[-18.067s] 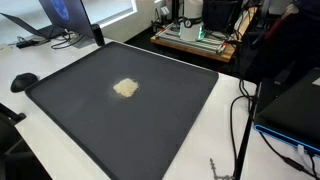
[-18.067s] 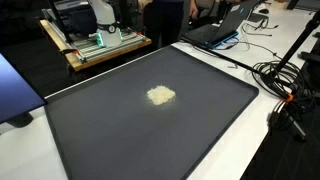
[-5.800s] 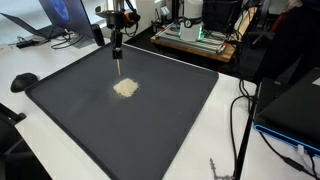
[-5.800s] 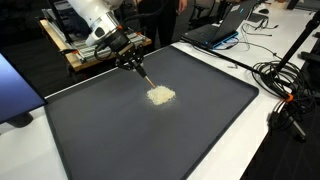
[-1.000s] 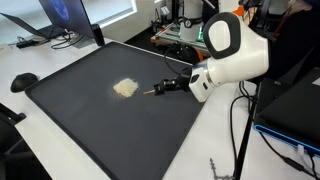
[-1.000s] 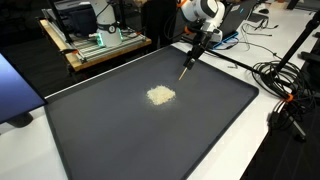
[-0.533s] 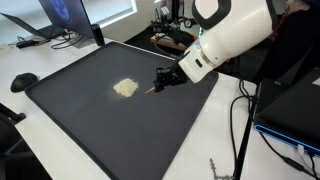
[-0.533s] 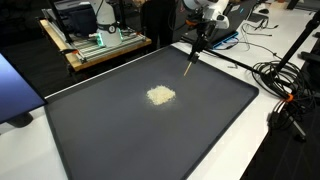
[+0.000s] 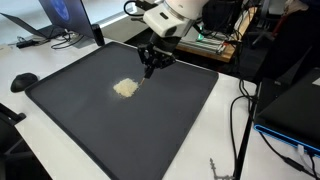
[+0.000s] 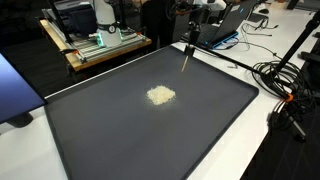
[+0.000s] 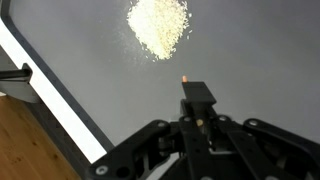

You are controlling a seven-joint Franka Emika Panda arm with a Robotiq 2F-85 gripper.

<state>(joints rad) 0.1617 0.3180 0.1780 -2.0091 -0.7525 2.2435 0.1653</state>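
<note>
A small pile of pale grains [image 9: 125, 88] [image 10: 160, 95] [image 11: 158, 25] lies near the middle of a large dark mat [image 9: 100, 135] [image 10: 150, 145] [image 11: 255, 55]. My gripper [image 9: 150, 60] [image 10: 190, 38] [image 11: 198, 122] hangs above the mat's far part, a short way from the pile. It is shut on a thin pale tool [image 11: 196, 95] with a small orange tip. In an exterior view the tool [image 10: 188, 58] points down toward the mat, and its tip is off the grains.
The mat lies on a white table [image 9: 30, 65]. Laptops [image 9: 62, 15] [image 10: 225, 25] stand at the back. A wooden cart with equipment [image 10: 100, 42] sits behind the table. Cables [image 10: 285, 80] [image 9: 240, 115] run along one side, and a black computer mouse [image 9: 24, 81] lies beside the mat.
The arm has come down into view over the mat, now carrying the tool. The gripper was open and is now shut; the pile has not moved.
</note>
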